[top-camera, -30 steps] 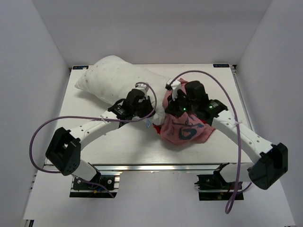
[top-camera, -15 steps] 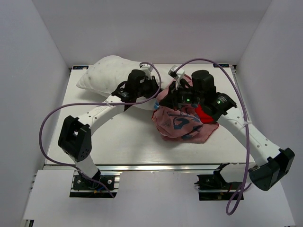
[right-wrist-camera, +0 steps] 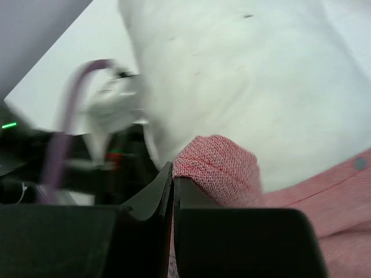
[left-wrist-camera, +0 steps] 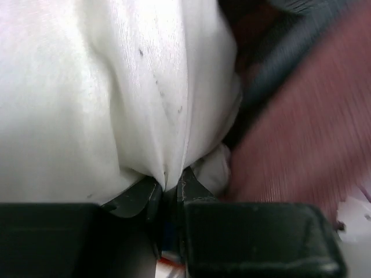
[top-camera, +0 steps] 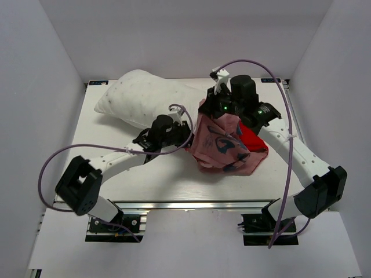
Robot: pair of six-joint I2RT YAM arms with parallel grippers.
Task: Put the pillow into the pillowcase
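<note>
The white pillow [top-camera: 142, 97] lies along the far-left part of the bench [top-camera: 156, 180], with its right end reaching toward the middle. There the left hand [left-wrist-camera: 171, 186] is pressed together on a gathered fold of the pillow. Just right of it, the pillowcase [top-camera: 223, 149] sits bunched right of the bench's centre, faded pink side showing. The right hand [right-wrist-camera: 173, 174], near the far edge, pinches a fold of the pillowcase and holds it up against the pillow's end.

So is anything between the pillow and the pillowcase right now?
Nothing visible does. The left gripper pinches the pillow at a corner right beside the pillowcase, whose edge the right gripper pinches.
</note>
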